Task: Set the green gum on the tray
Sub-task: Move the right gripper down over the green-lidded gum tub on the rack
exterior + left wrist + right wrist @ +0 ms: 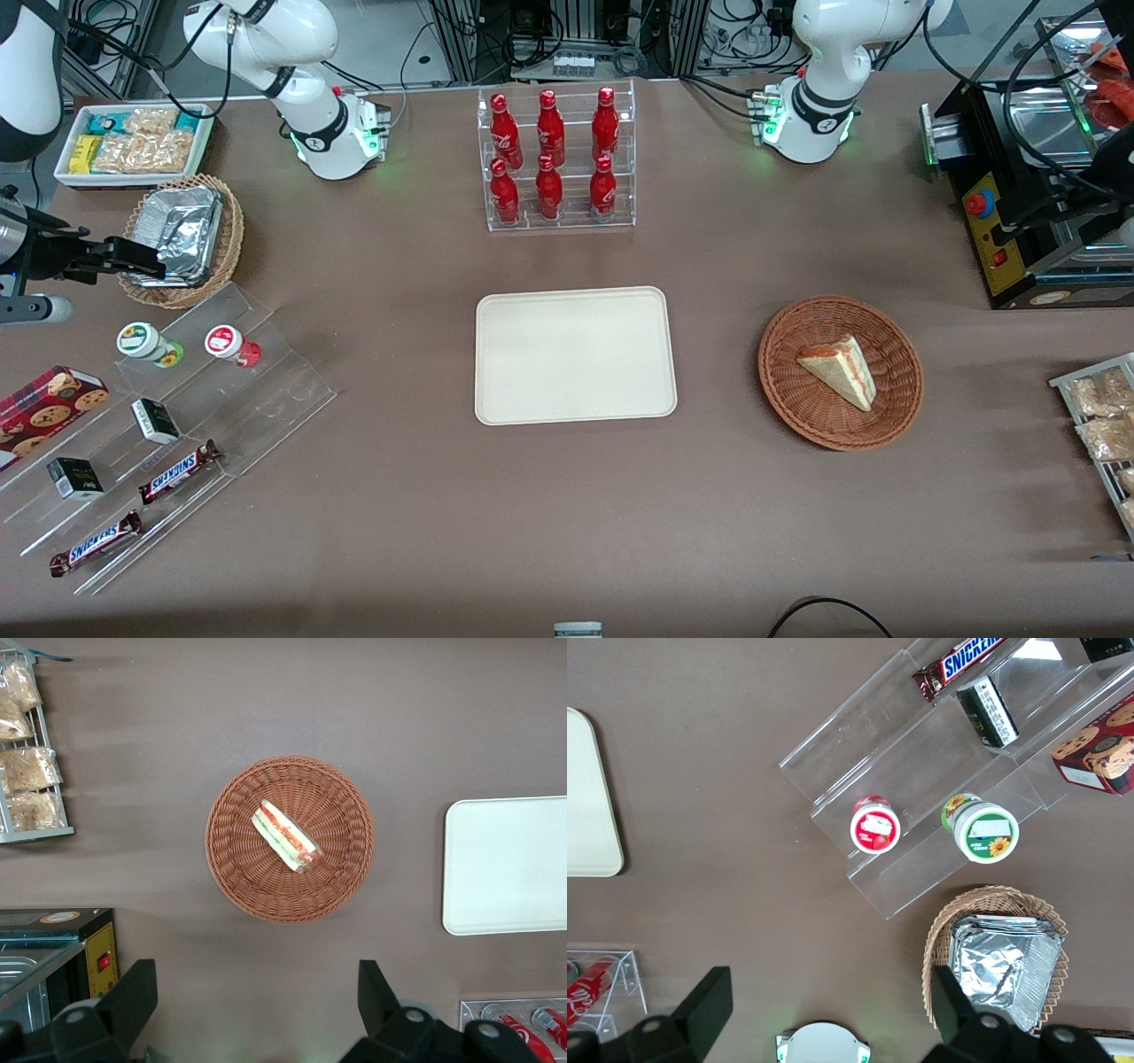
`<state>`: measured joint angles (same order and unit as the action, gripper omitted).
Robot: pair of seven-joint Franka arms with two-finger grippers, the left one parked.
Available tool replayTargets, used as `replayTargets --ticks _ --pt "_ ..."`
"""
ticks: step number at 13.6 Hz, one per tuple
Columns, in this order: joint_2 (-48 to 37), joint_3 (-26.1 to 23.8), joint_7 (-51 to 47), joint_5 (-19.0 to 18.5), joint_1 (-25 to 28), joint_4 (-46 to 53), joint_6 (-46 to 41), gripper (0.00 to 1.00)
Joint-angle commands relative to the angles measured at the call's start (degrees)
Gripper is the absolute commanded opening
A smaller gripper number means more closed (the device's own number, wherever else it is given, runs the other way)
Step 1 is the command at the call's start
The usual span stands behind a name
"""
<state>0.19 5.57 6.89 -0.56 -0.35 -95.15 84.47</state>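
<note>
The green gum (146, 342) stands upright on the top step of a clear acrylic stand (266, 390), beside the red gum (229, 344). In the right wrist view the green gum (985, 831) shows its white lid with a green-yellow label, with the red gum (874, 826) next to it. My right gripper (146, 261) hangs open and empty well above the table, over the foil basket, farther from the front camera than the gums. Its fingers (709, 1001) stand wide apart. The cream tray (576, 354) lies empty mid-table and also shows in the right wrist view (589, 797).
The stand also holds Snickers bars (177, 470) and small dark boxes (155, 420); a cookie box (49, 403) lies beside it. A wicker basket with foil containers (182, 235), a white snack bin (133, 142), a cola bottle rack (558, 159) and a sandwich basket (840, 372) stand around.
</note>
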Motion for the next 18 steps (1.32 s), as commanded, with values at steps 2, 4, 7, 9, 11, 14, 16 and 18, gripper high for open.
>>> replayTargets --ticks 2,4,7,9,11,14,16,18 --pt "-0.9 0.3 -0.6 -0.8 0.3 1.0 -1.7 1.0" --pt "-0.9 0.3 -0.2 -0.8 0.3 0.3 -0.8 1.0" --pt "-0.5 0.7 2.9 -0.8 -0.3 -2.7 2.3 1.0" --pt "-1.6 1.1 6.5 -0.8 -0.4 -6.4 7.1 1.0" --pt "-1.7 1.2 10.6 -0.9 -1.6 -9.2 11.5 1.0" --pt "-1.6 1.2 24.4 -0.8 -4.7 -13.0 17.7 1.0" --pt "-1.6 1.1 31.4 -0.8 -6.5 -15.9 22.1 1.0" --pt "-1.3 1.2 37.6 -0.8 -7.7 -18.0 26.0 1.0"
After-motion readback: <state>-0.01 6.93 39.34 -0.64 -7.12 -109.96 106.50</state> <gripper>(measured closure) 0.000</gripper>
